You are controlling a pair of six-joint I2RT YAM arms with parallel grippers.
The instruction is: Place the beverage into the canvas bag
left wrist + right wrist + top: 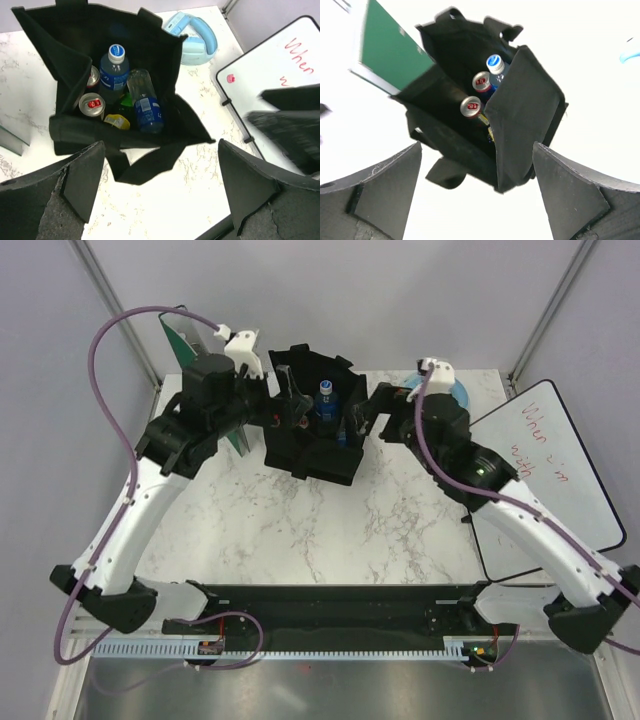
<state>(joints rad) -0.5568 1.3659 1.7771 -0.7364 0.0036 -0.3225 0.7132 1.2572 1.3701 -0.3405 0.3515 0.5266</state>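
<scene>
- My left gripper point(160, 150) stood spread wide, clutching nothing; the canvas bag point(125, 95) sat open-mouthed just ahead of its fingers.
- My right gripper point(476, 150) gaped the same way, empty, facing that bag from the other side.
- Inside the bag stood a blue bottle point(114, 67), with a clear bottle point(145, 107) lying beside it, next to two red-topped cans point(91, 103).
- Beyond the bag from my left gripper lay pale blue headphones point(195, 37), with a whiteboard point(270, 70) to their right.

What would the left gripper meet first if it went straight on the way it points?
Probably the near wall of the canvas bag, before the bottles inside; depth is hard to judge.
</scene>
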